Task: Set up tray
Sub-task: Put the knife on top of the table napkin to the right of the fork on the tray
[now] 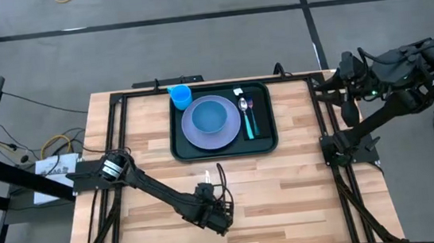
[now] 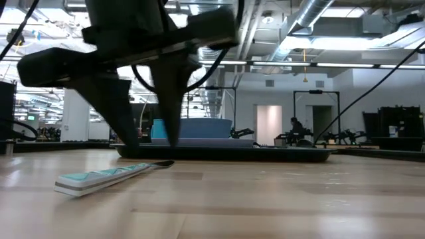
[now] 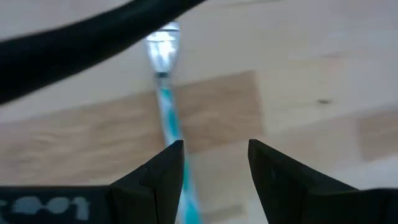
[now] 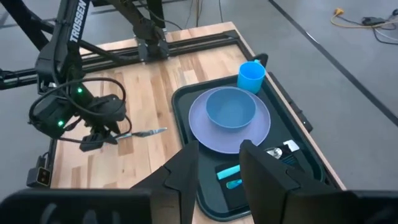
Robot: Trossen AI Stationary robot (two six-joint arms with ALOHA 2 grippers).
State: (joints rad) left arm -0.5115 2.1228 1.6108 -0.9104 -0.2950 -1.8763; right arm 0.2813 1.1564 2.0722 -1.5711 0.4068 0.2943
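The dark tray [image 1: 179, 145] sits at the table's far middle and holds a lavender plate [image 1: 234, 128], a blue bowl [image 1: 209, 116], a blue cup [image 1: 180, 96] and two teal-handled utensils [image 1: 248, 118] on its right side. A third utensil [image 3: 166, 106] with a teal-and-white handle and a metal head [image 3: 163, 50] lies flat on the wood near the tray's near edge. My left gripper [image 3: 214, 155] is open, pointing down over that utensil's handle [image 2: 106, 178], with the handle running close by one finger [image 3: 163, 171]. My right gripper [image 4: 217, 162] is open, raised by the table's far right corner.
Bare wood lies all around the loose utensil [image 1: 206, 174], and the near half of the table holds nothing but that utensil and my left arm [image 1: 160, 192]. Black frame rails [image 1: 114, 131] run along the table's left and right sides. A person shows far off in the room [image 2: 294, 126].
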